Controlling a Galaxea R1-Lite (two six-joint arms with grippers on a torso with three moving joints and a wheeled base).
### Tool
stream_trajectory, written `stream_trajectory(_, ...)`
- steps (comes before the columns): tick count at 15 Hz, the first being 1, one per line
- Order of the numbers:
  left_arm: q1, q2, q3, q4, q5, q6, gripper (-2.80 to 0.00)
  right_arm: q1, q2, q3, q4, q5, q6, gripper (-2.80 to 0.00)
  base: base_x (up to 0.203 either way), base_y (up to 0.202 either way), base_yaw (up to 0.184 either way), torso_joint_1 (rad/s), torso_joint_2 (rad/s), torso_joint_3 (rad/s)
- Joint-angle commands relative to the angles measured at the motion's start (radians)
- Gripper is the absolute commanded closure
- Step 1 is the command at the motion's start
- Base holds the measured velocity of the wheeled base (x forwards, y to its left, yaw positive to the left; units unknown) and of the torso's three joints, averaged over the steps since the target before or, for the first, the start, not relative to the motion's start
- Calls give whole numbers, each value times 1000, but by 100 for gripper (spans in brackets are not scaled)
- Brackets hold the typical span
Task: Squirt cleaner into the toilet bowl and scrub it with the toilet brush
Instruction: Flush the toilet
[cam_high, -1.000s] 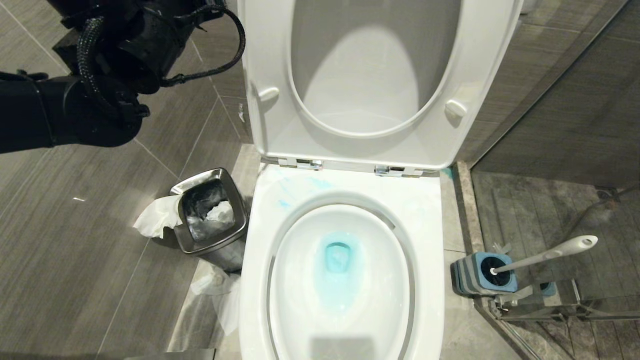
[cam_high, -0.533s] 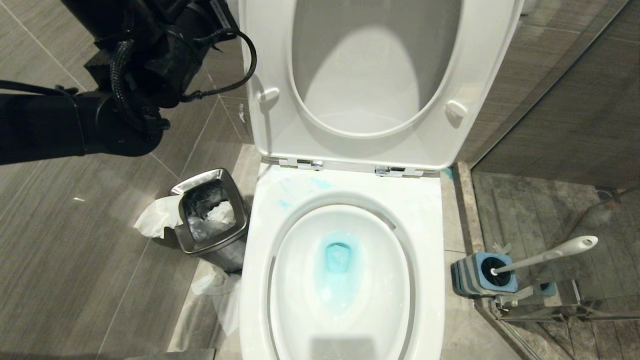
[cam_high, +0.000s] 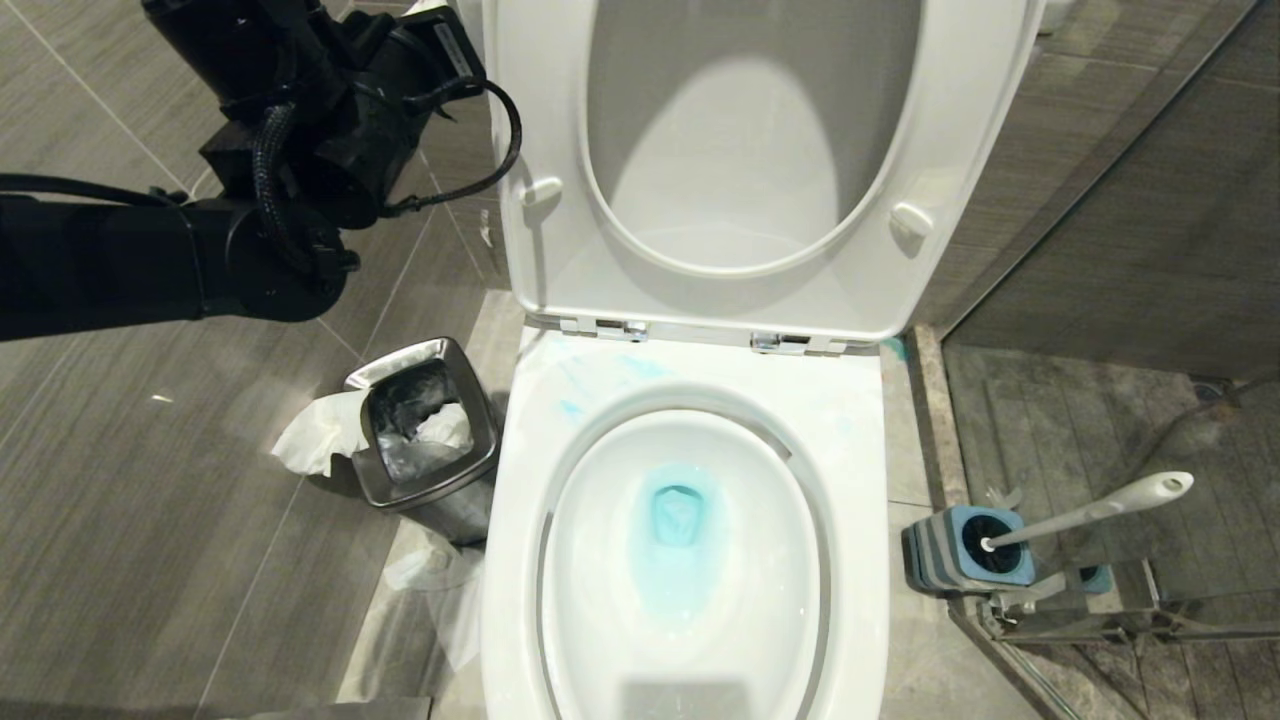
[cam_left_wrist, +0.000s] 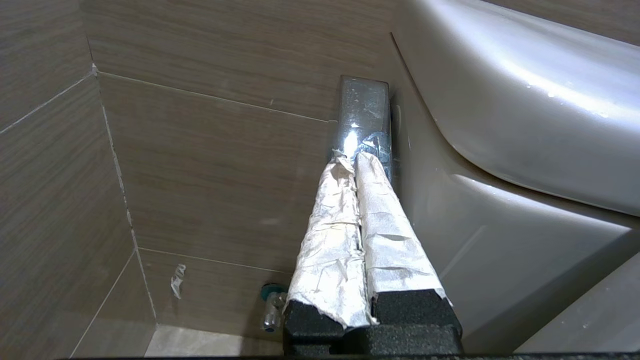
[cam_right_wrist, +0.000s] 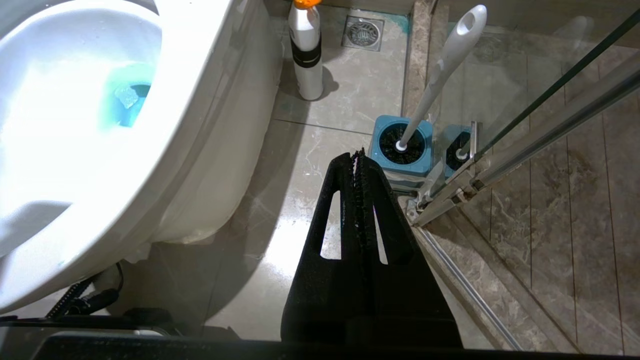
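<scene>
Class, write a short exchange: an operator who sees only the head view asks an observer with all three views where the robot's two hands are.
Operator: My head view shows the left arm beside the raised lid, but not its hand. Where is it?
Observer: The left hand is shut, its tips at a chrome plate on the wall beside the toilet. I cannot tell whether they touch it.
Operator: And the right hand?
Observer: The right hand is shut and empty, above the floor, pointing toward the brush in its holder.
</scene>
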Motion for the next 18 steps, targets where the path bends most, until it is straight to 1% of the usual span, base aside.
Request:
stream_trajectory(1,-1,35,0,3,-1,0,0,2,2,0,-1,0,1,0,0,0,0,0,0,0)
stream_trajectory(8,-2,65,-1,3,-23,1,0,0,2,0,0,0,0,0,0,0,0,0,0,0)
stream_trajectory(18,-3,61,-4,3,-21,2,0,2,2,0,-1,0,1,0,0,0,0,0,0,0)
